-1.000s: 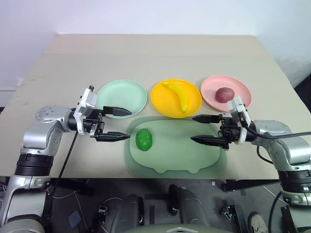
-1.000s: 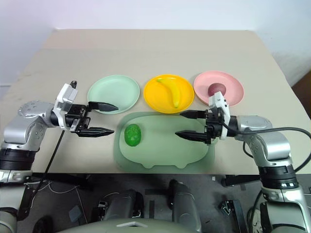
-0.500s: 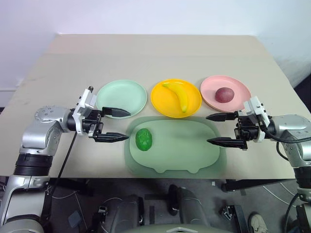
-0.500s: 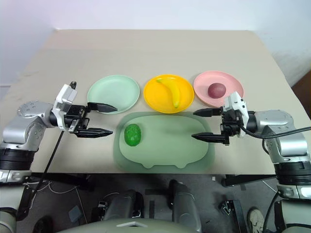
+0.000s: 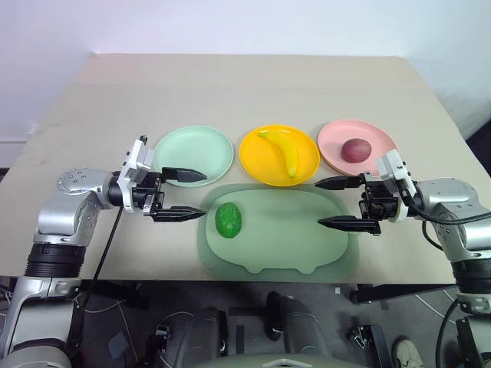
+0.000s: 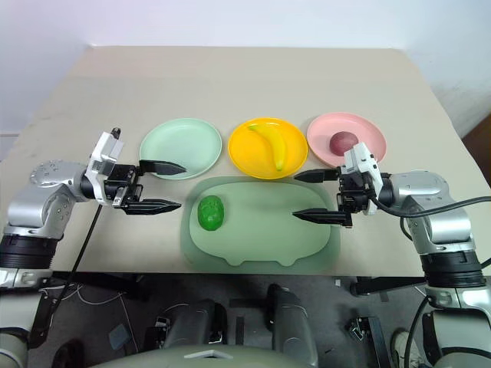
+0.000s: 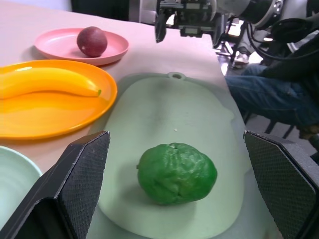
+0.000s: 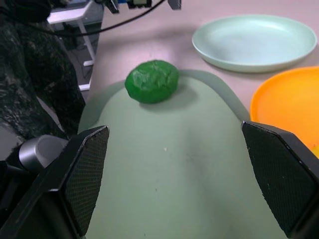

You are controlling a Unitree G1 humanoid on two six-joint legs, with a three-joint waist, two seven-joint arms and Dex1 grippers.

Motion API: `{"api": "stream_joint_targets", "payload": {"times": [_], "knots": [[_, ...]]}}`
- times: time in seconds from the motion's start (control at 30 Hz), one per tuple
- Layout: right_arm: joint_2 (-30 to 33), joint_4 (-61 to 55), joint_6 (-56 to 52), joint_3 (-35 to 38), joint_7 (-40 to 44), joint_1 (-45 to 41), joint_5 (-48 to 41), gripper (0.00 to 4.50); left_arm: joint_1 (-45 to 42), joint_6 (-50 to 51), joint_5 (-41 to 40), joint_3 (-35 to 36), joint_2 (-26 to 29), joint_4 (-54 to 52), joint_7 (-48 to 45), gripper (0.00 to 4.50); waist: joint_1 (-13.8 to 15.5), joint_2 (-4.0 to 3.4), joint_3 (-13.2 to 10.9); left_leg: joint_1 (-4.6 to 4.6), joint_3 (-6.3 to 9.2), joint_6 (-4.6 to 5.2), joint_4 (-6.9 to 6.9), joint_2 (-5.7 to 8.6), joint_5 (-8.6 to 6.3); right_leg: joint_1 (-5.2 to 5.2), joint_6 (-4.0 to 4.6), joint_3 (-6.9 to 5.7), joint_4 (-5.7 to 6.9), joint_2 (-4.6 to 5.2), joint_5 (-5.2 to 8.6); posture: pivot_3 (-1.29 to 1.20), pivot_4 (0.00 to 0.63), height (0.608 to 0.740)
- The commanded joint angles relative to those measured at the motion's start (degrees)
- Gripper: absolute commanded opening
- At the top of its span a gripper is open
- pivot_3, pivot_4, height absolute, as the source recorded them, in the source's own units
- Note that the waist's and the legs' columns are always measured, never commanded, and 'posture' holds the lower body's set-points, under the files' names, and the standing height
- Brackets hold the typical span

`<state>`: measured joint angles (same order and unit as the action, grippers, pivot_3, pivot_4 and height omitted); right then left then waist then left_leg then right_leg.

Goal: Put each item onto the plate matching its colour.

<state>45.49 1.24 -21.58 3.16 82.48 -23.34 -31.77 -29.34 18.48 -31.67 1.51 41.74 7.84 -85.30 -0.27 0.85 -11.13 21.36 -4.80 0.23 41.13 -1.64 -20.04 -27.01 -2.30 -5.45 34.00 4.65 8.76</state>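
Observation:
The green bumpy oval lies on the left part of the sage-green tray. It also shows between the fingers in the left wrist view and farther off in the right wrist view. The yellow banana rests on the yellow plate. On the pink plate sits the dark red fruit. The mint green plate holds nothing. My left gripper is open, just left of the tray, pointing at the oval. My right gripper is open over the tray's right part, holding nothing.
The three plates stand in a row behind the tray on a beige table. The tray lies close to the table's front edge. Bare tabletop stretches behind the plates and to both sides.
The right arm swung outward, and its gripper has ended a little further right over the tray, still open. The left gripper and all the items have stayed put.

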Motion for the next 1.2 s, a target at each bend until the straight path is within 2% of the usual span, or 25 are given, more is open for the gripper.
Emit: {"api": "stream_joint_targets", "payload": {"times": [0.03, 0.27, 0.7, 0.8, 0.9, 0.97, 1.03, 1.2], "knots": [[-0.03, -0.81, -0.38, 0.4, 0.32, -1.12, -0.96, 4.45, 0.73, 0.7, -1.77, 2.51, 0.22, -3.26, 1.48, 4.5, -0.01, 0.0, 0.0, 0.0, 0.0, 0.0, 0.0, 0.0, 0.0, 0.0, 0.0, 0.0, 0.0, 0.0, 0.0, 0.0, 0.15, 0.74], [0.42, -0.65, -0.55, 0.19, 2.63, -1.02, -1.67, 4.45, 3.88, 1.65, -1.78, 2.75, 0.96, -6.26, 3.27, 4.5, 0.0, 0.0, 0.0, -0.01, 0.0, -0.01, 0.0, -0.01, 0.0, 0.0, 0.0, 0.0, 0.01, -0.01, 0.0, 0.0, 0.15, 0.74], [-0.87, 0.88, -0.82, -0.26, 2.03, -3.02, -0.94, 4.45, 1.56, 4.23, -1.0, 2.08, 0.58, -4.72, 7.02, 4.5, 0.96, 0.0, 0.0, -0.02, -0.1, -0.01, 0.03, 0.0, 0.01, 0.01, 0.0, 0.0, 0.01, 0.0, 0.0, 0.0, 0.15, 0.74], [-1.04, 0.74, -0.97, -0.23, 1.89, -3.17, -1.06, 4.45, 1.86, 10.38, -1.84, 2.09, 1.53, -7.33, 10.76, 4.5, 1.01, 0.0, 0.0, -0.03, -0.09, -0.01, 0.05, 0.0, 0.01, 0.04, 0.0, 0.0, 0.01, 0.0, 0.0, 0.0, 0.15, 0.74], [-1.18, 1.42, -1.32, -0.26, 1.85, -3.82, -1.0, 4.45, 4.34, 14.71, -1.27, 2.53, 1.21, -14.93, 18.17, 4.5, 0.98, 0.0, 0.0, -0.03, -0.04, -0.01, 0.04, -0.01, 0.01, 0.04, 0.0, 0.0, 0.04, 0.0, -0.01, 0.0, 0.15, 0.74], [-1.25, 1.54, -1.49, -0.35, 1.79, -4.13, -0.91, 4.45, 6.16, 14.63, 0.89, 2.55, 1.17, -18.98, 22.5, 4.5, 0.98, 0.0, 0.0, -0.03, 0.03, -0.02, 0.04, -0.01, 0.01, 0.04, 0.0, 0.01, 0.05, 0.0, -0.01, 0.0, 0.15, 0.74], [-1.12, 1.4, -1.81, -0.22, 1.94, -4.14, -1.15, 4.45, 7.69, 17.03, -0.75, 3.46, 1.04, -21.96, 24.81, 4.5, 0.99, 0.0, 0.0, -0.04, 0.04, -0.02, 0.04, -0.01, 0.01, 0.04, 0.0, 0.01, 0.04, 0.0, -0.01, 0.0, 0.15, 0.74], [-1.39, 2.36, -1.61, 0.14, 1.5, -4.41, -1.0, 4.45, 12.39, 17.14, 0.41, 2.98, -2.24, -29.35, 33.38, 4.5, 1.04, 0.0, 0.0, -0.09, 0.05, -0.02, 0.04, -0.01, 0.01, 0.09, 0.0, 0.01, 0.02, 0.01, 0.0, 0.0, 0.15, 0.74]]}}
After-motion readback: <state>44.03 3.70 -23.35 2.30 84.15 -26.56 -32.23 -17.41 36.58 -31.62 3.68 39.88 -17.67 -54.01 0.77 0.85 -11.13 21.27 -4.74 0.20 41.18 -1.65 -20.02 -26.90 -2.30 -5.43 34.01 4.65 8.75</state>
